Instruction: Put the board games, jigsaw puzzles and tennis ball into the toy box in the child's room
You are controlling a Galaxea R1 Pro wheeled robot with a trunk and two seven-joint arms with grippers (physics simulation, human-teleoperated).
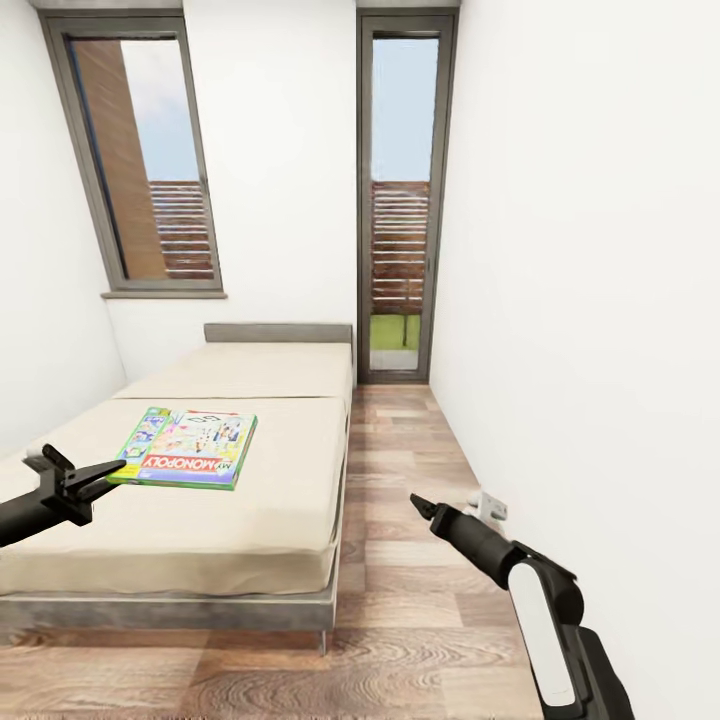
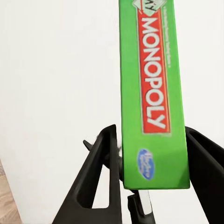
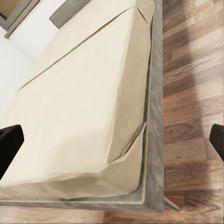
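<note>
Nearest the head camera, low on the right, the right arm reached out over the wooden floor, its right pincer pointing toward the bed; in the right wrist view the tips stood far apart at the picture's edges with nothing between them, so it was open. On the left, the left pincer met the near left edge of the Monopoly game, a flat green box that sat above the near half of the mattress. The left wrist view showed the box standing between the two dark fingers, its long axis running straight away from the pincer, so I judged the left pincer closed on the box's near end. Whether the box rested on the mattress or was lifted just off it could not be told. The left arm was plainly the nearer one; the right was well apart, beyond the bed's right edge.
</note>
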